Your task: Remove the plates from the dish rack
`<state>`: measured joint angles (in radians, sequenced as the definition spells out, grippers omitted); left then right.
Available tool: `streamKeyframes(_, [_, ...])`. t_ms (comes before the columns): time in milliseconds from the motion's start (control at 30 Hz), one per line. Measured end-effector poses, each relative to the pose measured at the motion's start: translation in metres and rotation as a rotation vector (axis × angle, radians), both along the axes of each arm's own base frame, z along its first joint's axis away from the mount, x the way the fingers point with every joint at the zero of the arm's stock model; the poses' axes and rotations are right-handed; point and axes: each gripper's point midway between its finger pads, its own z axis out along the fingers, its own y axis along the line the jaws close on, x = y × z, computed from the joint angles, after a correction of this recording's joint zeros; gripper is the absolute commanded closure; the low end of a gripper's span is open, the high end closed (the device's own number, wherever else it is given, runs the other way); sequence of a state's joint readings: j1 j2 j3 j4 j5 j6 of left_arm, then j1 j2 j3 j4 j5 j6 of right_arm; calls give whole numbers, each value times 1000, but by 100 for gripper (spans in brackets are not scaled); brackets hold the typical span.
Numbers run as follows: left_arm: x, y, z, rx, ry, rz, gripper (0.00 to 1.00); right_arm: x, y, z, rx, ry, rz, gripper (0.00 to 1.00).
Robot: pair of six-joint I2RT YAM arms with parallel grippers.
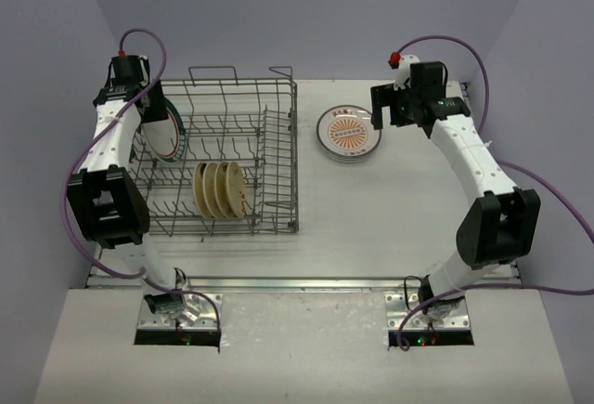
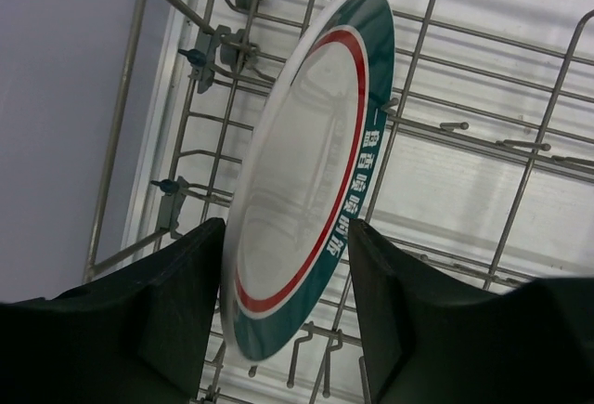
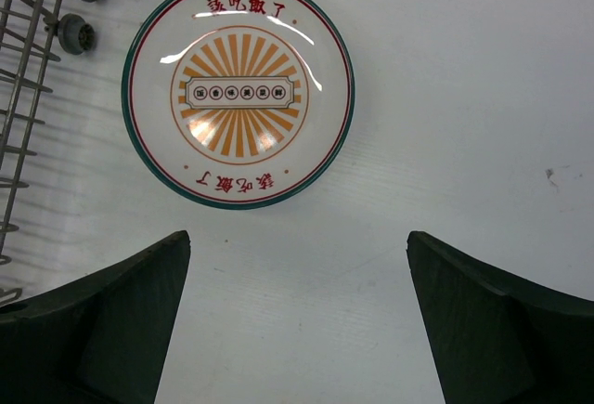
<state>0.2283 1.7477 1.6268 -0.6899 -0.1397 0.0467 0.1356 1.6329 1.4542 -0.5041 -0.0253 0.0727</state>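
Observation:
The grey wire dish rack [image 1: 279, 158] stands on the left half of the table. My left gripper [image 1: 160, 118] reaches down into its left side. In the left wrist view my left gripper [image 2: 286, 228] is closing on a white plate with a green and red rim band [image 2: 306, 172], which stands tilted on edge between the fingers. Four tan plates [image 1: 220, 190] stand upright in the rack's front row. A white plate with an orange sunburst centre [image 1: 349, 133] lies flat on the table right of the rack. My right gripper [image 1: 390, 111] is open and empty beside it [image 3: 297, 237].
The rack's wheels and wires [image 3: 23, 97] show at the left edge of the right wrist view, close to the sunburst plate [image 3: 238, 90]. Upright tines [image 2: 520, 144] surround the tilted plate. Purple walls close in the table at back and sides.

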Motion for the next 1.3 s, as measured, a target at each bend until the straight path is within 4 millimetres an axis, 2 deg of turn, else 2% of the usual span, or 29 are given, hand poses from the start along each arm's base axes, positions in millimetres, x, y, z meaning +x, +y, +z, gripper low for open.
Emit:
streamKeyframes(133, [4,4,-15,-6,27,-5,68,-2,2,7,10,-18,11,1])
streamKeyframes(333, [7,5,-11,4,12,-17,95,-5,5,4,21,-13,24,1])
streamKeyframes(467, [3,10,0,50,5,-33,100,-10,5,2,24,-11,29,1])
streamKeyframes(633, [-5,11,19,81,7,-59,100,-11,7,17,36,-53,40,1])
streamKeyframes(700, [-4,12,44,101,-30,-68,100,-13,11,24,53,-69,55,1])
streamKeyframes(800, [1,5,113,125,-201,-98,100,-16,19,38,95,-100,89,1])
streamKeyframes(867, [-5,-10,165,125,-343,-149,100,-20,30,50,148,-125,129,1])
streamKeyframes(933, [-21,-32,213,108,-477,-223,100,-26,44,65,216,-149,179,1])
streamKeyframes(1000, [-46,-62,253,66,-599,-330,100,-33,59,83,292,-179,241,1])
streamKeyframes(1067, [-70,-95,283,10,-698,-453,100,-42,74,103,374,-208,307,1])
streamKeyframes(1133, [-90,-130,297,-69,-753,-587,100,-52,90,124,457,-240,379,1])
streamKeyframes(1167, [-97,-146,297,-117,-758,-648,100,-57,98,134,490,-253,411,1])
streamKeyframes(1300, [-121,-209,282,-324,-712,-879,100,-74,127,167,571,-286,531,1])
